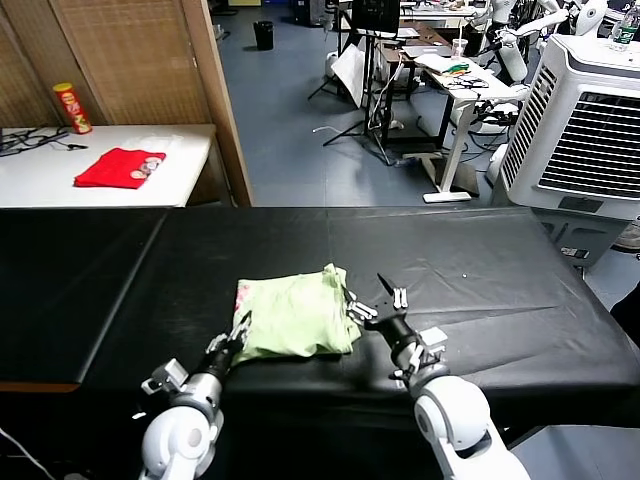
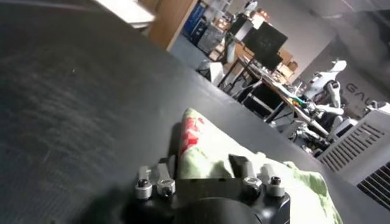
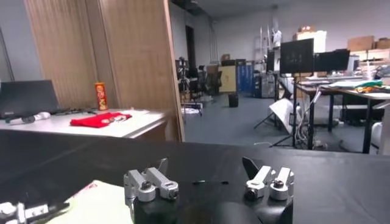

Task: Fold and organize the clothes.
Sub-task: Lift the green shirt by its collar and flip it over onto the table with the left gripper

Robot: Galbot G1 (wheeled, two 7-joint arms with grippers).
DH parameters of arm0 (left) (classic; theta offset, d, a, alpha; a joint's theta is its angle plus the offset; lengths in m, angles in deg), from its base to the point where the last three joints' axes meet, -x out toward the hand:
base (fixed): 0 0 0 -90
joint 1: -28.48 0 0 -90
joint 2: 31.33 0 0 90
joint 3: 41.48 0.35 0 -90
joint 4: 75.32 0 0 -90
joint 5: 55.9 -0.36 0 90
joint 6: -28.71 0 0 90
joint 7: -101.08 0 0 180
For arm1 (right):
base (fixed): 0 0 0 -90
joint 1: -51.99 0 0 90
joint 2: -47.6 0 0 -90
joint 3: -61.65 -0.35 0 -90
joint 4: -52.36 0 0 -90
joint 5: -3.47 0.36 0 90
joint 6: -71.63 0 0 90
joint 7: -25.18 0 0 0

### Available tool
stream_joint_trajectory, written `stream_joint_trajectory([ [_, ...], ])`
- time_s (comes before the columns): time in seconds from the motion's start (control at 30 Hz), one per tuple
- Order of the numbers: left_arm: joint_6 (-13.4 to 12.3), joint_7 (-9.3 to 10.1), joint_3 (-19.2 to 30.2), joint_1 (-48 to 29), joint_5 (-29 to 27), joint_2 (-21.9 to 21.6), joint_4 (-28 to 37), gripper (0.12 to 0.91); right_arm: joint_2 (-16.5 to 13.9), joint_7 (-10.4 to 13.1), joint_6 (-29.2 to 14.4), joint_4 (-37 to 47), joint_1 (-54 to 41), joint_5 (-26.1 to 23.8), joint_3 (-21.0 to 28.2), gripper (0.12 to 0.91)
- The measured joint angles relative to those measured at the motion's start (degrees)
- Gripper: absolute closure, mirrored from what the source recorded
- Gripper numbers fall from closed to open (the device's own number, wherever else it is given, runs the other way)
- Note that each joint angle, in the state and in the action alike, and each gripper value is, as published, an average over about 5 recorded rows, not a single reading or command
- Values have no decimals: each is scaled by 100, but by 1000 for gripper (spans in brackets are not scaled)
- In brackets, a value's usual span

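Pale green cotton T-shirt [image 1: 295,315] folded on our black surface [image 1: 480,280], our left gripper [image 1: 238,335] closing on its near-left corner, our right gripper [image 1: 375,297] open beside its right edge.

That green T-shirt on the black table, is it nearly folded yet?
Yes. The green T-shirt already lies folded into a compact rectangle on the black table. Now the left gripper is at its near-left corner, fingers around the edge, while the right gripper stands open beside its right edge. Tidying the fold remains.
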Motion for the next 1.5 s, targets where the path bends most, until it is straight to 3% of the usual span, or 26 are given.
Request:
stream_joint_trajectory([
  [0.13,83,83,5,-66,-27,-4,-28,856,30,37,0,-14,41,-24,-28,227],
  [0.33,407,246,-49,-209,-566,-141,-153,884,113,200,86,8,135,-320,-151,227],
  [0.47,716,290,-159,-308,-1043,-474,-278,885,173,247,106,68,227,-626,-256,227],
  [0.67,874,223,-389,-304,-1394,-1496,-316,885,245,262,107,93,349,-813,-346,227],
  [0.93,851,38,-859,-98,-1710,-3183,-272,885,295,269,120,147,400,-862,-358,227],
  [1.1,950,124,-1223,23,-2108,-3977,-447,885,329,271,127,156,408,-873,-360,227],
  [1.27,1208,398,-1211,17,-2245,-4145,-905,885,370,265,121,123,497,-921,-434,227],
  [1.5,1283,808,-512,-177,-1561,-3677,-1496,885,436,241,75,-5,699,-956,-650,227],
])
